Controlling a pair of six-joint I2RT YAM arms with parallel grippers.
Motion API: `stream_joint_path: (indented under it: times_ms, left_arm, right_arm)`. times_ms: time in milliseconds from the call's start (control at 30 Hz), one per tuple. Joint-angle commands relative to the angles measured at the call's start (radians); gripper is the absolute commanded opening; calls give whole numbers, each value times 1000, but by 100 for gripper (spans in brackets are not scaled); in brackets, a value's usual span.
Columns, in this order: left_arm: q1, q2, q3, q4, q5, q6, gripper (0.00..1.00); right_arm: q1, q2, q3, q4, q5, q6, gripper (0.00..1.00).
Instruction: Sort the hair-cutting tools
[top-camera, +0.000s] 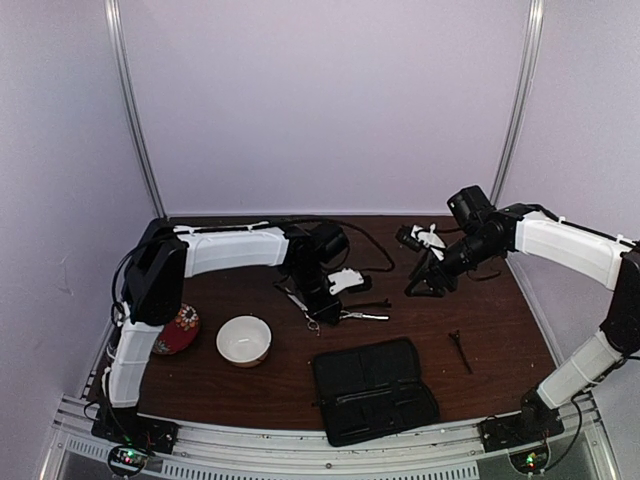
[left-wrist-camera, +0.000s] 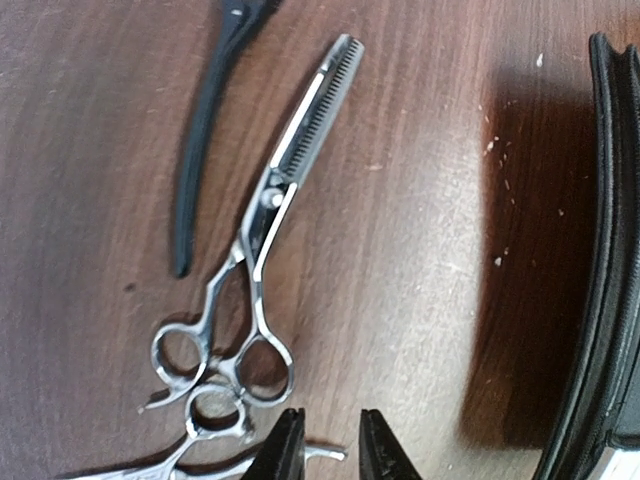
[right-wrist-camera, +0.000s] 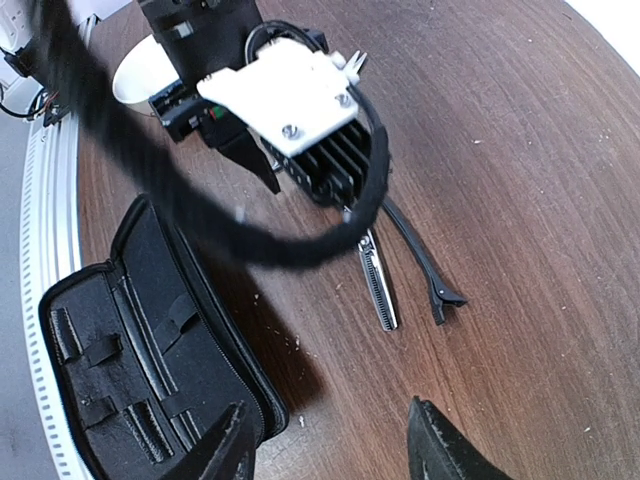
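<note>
Silver thinning scissors (left-wrist-camera: 268, 200) lie on the wooden table, with a black clip (left-wrist-camera: 200, 130) beside them. A second pair of scissors (left-wrist-camera: 325, 452) lies ring to ring with the first. My left gripper (left-wrist-camera: 331, 415) has its jaws drawn close around that pair's finger rest. From above, the left gripper (top-camera: 322, 305) is low over the scissors (top-camera: 365, 316) at mid-table. My right gripper (right-wrist-camera: 330, 408) hangs open above bare wood, nothing between its fingers; ahead of it lie the thinning blade (right-wrist-camera: 378, 285) and the clip (right-wrist-camera: 420, 260). Another black clip (top-camera: 460, 350) lies at the right.
An open black pouch (top-camera: 375, 390) lies at the near edge, its rim close to my left gripper's right side (left-wrist-camera: 610, 250). A white bowl (top-camera: 222, 335) stands left of centre and a red patterned object (top-camera: 180, 328) to its left. A black cable (right-wrist-camera: 200, 215) crosses the right wrist view.
</note>
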Motion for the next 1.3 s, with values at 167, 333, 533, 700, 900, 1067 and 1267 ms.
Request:
stream_joint_path:
  times_ms: [167, 333, 533, 700, 900, 1067, 1267]
  left_arm:
    - [-20, 65, 64, -3, -52, 38, 18]
    - [-22, 87, 72, -5, -93, 40, 18]
    - [-22, 111, 66, -5, -141, 44, 19]
    - [-31, 120, 68, 9, -158, 49, 19]
    - [-38, 24, 9, 30, -126, 85, 20]
    - [-37, -25, -25, 91, -153, 108, 37]
    - [-37, 8, 7, 102, -183, 109, 41]
  right_arm:
    - [-6, 34, 4, -7, -29, -14, 52]
    - [-6, 38, 4, -7, -30, -15, 53]
    - [-6, 44, 5, -11, -28, -16, 52]
    - [-6, 47, 7, -13, -28, -16, 52]
    - [-6, 48, 6, -14, -29, -19, 52]
    - [-6, 55, 8, -17, -38, -19, 52]
    - [-6, 59, 9, -21, -32, -22, 52]
